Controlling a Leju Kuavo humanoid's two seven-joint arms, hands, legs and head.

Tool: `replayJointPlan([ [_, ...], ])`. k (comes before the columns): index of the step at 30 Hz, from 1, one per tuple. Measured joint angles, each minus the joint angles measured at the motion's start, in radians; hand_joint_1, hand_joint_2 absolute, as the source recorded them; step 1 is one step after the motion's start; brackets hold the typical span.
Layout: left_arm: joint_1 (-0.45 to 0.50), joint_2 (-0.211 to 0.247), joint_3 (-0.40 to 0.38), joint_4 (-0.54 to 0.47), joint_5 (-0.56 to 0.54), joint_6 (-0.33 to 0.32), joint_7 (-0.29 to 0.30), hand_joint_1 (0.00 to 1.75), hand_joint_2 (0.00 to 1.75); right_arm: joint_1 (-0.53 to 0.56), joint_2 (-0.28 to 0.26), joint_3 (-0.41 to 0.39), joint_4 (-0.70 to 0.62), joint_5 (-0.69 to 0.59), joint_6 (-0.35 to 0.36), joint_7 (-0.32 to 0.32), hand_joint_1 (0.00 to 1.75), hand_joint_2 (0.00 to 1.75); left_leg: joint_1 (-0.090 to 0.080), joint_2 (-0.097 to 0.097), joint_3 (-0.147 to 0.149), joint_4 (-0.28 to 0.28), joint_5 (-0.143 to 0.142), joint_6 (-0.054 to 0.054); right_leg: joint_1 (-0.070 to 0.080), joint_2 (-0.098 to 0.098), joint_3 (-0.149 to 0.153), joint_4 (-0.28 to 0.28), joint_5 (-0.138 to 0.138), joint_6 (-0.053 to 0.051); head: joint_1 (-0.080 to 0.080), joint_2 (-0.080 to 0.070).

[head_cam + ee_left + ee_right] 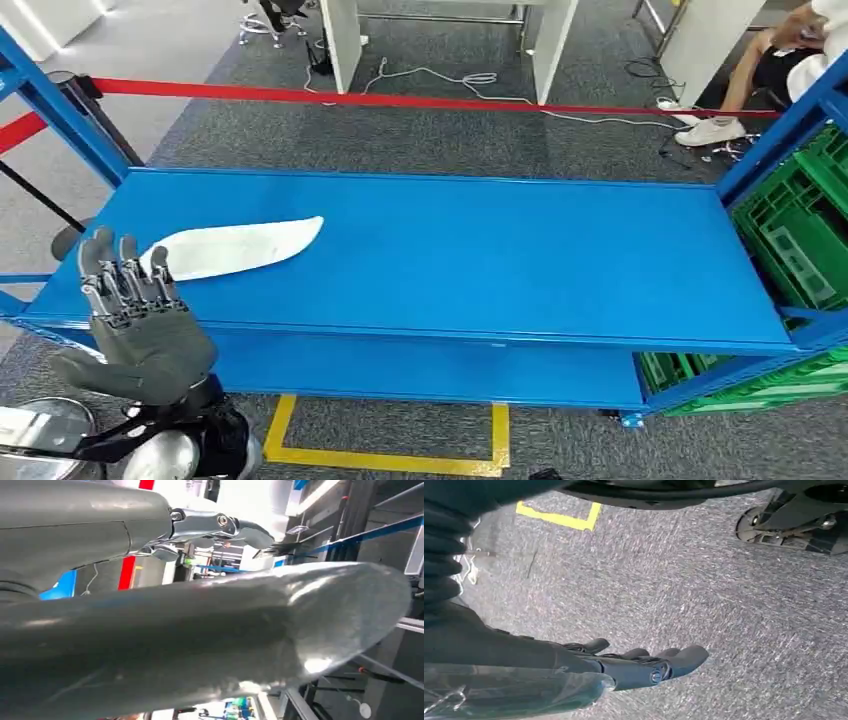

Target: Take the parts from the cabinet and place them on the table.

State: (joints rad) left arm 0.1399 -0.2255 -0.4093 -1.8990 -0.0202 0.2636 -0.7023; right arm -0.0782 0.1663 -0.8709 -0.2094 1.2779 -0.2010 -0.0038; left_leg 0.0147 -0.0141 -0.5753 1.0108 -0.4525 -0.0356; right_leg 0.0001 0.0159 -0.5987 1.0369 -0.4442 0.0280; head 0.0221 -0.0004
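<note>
- Left robot hand: raised in front of the near edge of the blue shelf, palm toward the camera, fingers extended upward and slightly apart. It holds nothing.
- White part: a flat, elongated, blade-shaped piece lying on the blue shelf surface, just beyond and slightly right of the left robot hand's fingertips. In the head view the fingertips overlap its near end; contact cannot be confirmed.
- Right robot hand: hangs above the grey carpet floor, fingers extended and loosely together, nothing held.
- Green crates: stacked at the far right end of the shelf unit, well apart from the left robot hand.
- Red barrier tape: stretched across behind the shelf.
- Yellow floor marking: on the carpet below the shelf, right of the left robot hand.
- A seated person's leg and white shoe: beyond the tape, far right.
</note>
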Motion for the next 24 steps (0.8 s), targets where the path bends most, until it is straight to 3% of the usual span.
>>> replayJointPlan([
  [6,-0.001,0.0,-0.003,0.007,0.01,-0.013,0.0,0.0,0.0,-0.01,0.0,-0.001,0.0,-0.001,0.004,0.012,0.0,1.75,-0.003,0.0,-0.001,0.0,0.001,0.004,-0.003,0.0,0.0,-0.003,0.004,0.006,-0.001,0.0],
  [17,-0.002,0.0,-0.003,0.027,0.006,-0.021,0.0,0.0,0.0,-0.007,0.0,-0.015,0.0,-0.004,0.011,0.022,0.0,1.75,-0.002,0.0,-0.001,0.0,0.004,0.006,-0.002,0.0,-0.001,-0.002,0.004,0.006,-0.001,0.0],
  [24,-0.008,0.016,-0.002,0.061,-0.042,0.026,0.0,0.0,0.0,-0.007,0.0,-0.025,0.0,-0.013,0.015,0.02,0.0,1.75,-0.002,0.0,-0.001,0.0,0.004,0.006,-0.002,0.0,-0.001,-0.002,0.004,0.006,-0.001,0.0],
])
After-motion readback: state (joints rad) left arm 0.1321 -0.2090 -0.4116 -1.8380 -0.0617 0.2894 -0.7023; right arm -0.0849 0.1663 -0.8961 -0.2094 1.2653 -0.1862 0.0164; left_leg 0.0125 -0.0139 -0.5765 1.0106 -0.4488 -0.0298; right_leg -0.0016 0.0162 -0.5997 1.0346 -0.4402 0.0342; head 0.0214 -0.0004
